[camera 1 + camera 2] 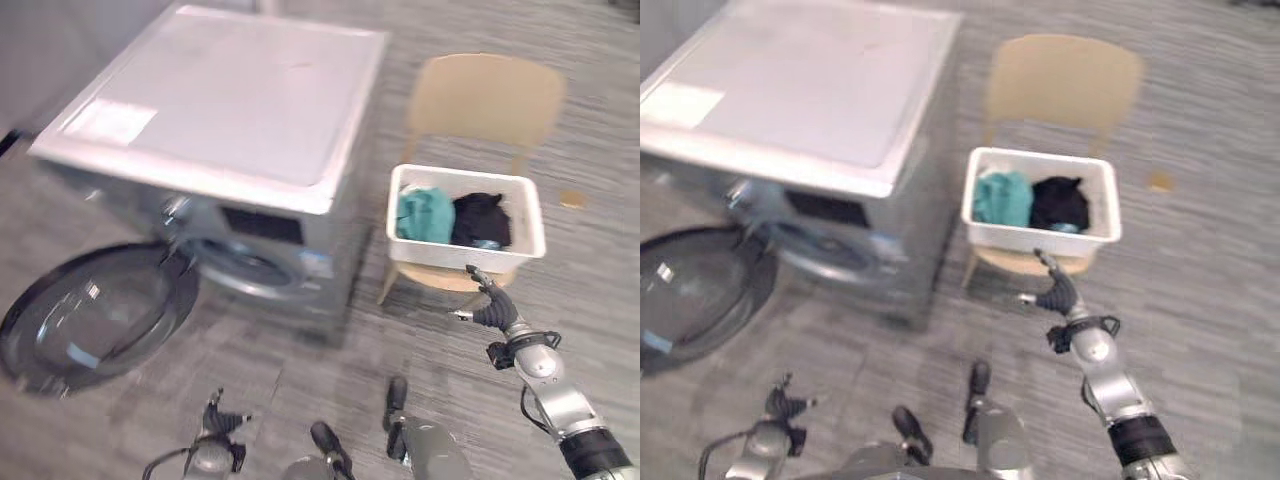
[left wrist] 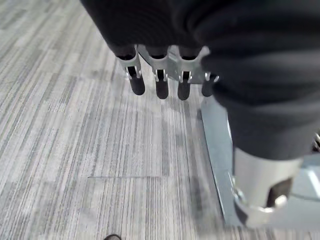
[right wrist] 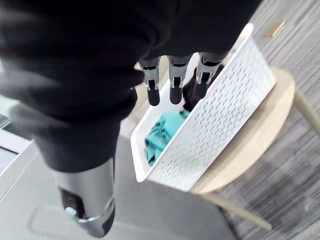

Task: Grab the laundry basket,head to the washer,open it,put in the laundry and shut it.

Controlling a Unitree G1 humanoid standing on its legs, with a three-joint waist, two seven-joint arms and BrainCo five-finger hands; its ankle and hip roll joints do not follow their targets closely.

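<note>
Laundry basket, white with perforated walls, sits on the seat of a pale wooden chair on a grey striped carpet floor. Inside the basket lie a teal garment on the side nearer the washer and a black garment beside it, the two touching.

To the left of the chair stands a silver front-loading washer with a flat pale top. Its round glass door is swung wide open and hangs low near the floor, at the left of the washer's front; the drum opening shows in the front panel, though its inside is too blurred to make out.

The right hand is raised just in front of the basket's near wall, close to it but, as far as can be seen, not touching. In the right wrist view its fingers hang straight and slightly apart above the basket's rim, holding nothing.

The left hand is low, at the bottom of the head view, over bare carpet in front of the washer. In the left wrist view its fingers point straight in an even row, relaxed and empty, with the carpet past them.
</note>
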